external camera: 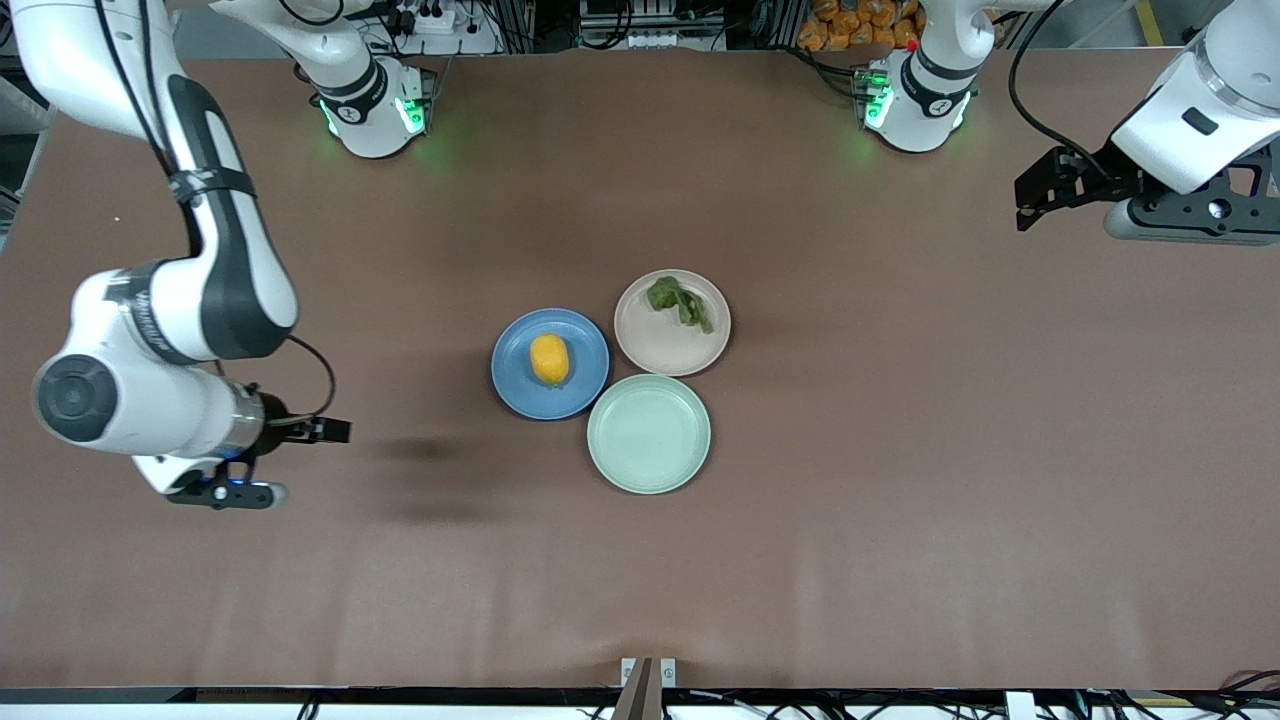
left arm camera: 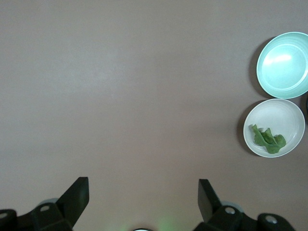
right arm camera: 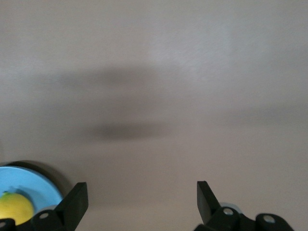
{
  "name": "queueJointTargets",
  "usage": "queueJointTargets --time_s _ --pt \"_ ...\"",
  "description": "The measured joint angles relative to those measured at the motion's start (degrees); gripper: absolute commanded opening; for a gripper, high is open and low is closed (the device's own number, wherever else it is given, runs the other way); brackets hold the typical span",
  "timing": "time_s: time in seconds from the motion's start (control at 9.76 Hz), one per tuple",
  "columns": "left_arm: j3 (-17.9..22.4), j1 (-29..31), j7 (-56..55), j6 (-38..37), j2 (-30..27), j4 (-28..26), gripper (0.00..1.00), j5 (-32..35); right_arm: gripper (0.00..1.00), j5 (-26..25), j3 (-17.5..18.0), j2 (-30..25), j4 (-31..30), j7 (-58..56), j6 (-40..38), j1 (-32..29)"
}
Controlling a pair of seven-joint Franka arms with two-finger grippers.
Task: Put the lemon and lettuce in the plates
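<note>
The yellow-orange lemon (external camera: 549,359) lies in the blue plate (external camera: 510,385) at the middle of the table. The dark green lettuce (external camera: 678,301) lies in the beige-pink plate (external camera: 670,350) beside it. My right gripper (external camera: 330,431) is open and empty over bare table toward the right arm's end. Its wrist view shows its gripper (right arm camera: 142,195), the blue plate's rim (right arm camera: 29,177) and the lemon (right arm camera: 14,207). My left gripper (external camera: 1026,205) is open and empty over bare table toward the left arm's end. Its wrist view shows its gripper (left arm camera: 143,192), the lettuce (left arm camera: 268,139) and the beige-pink plate (left arm camera: 276,115).
An empty mint-green plate (external camera: 649,433) touches both other plates, nearer to the front camera; it also shows in the left wrist view (left arm camera: 283,65). The brown table (external camera: 900,450) lies bare around the three plates.
</note>
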Motion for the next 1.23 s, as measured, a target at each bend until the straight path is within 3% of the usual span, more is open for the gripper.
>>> queueJointTargets --time_s 0.31,0.61,1.23 --pt "0.0 0.0 0.0 -0.1 0.0 0.1 1.0 0.0 1.0 0.0 -3.0 -2.4 -1.3 -4.3 0.1 -1.2" --pt "0.0 0.0 0.0 -0.4 0.4 0.0 1.0 0.0 1.0 0.0 -4.2 -8.3 -10.4 -4.6 7.3 -1.5" --pt "0.1 0.1 0.0 -0.2 0.4 0.1 1.0 0.0 1.0 0.0 -4.6 -21.0 -20.3 -4.6 7.9 -1.9"
